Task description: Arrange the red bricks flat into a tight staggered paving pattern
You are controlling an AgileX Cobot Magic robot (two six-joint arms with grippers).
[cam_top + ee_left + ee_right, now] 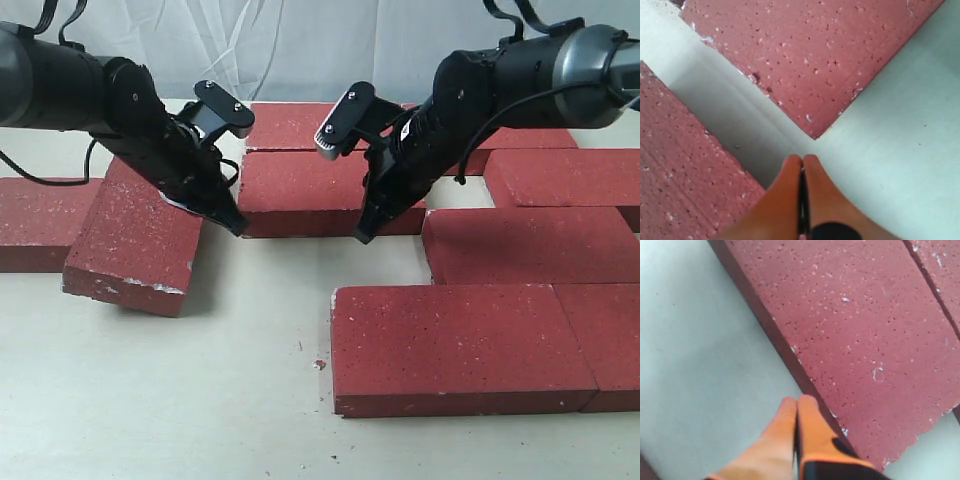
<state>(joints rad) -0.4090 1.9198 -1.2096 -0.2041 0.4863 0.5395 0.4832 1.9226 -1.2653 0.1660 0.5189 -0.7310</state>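
Several red bricks lie flat on the pale table (150, 400). One skewed brick (140, 235) sits left of a middle brick (320, 190), with a narrow gap between them. My left gripper (238, 228) is shut and empty, its tip low in that gap by the middle brick's front-left corner. In the left wrist view the shut fingertips (802, 159) point at a brick corner (812, 132), with the skewed brick (680, 170) alongside. My right gripper (362, 237) is shut and empty at the middle brick's front edge. In the right wrist view its tip (798, 401) stands beside that brick (865, 340).
A brick (30, 225) lies at the far left. Two bricks (290, 125) (520, 135) sit at the back. On the right are more (530, 245) (565, 175), and two abutting bricks (450, 345) (610, 340) lie in front. A small crumb (319, 365) lies on the table.
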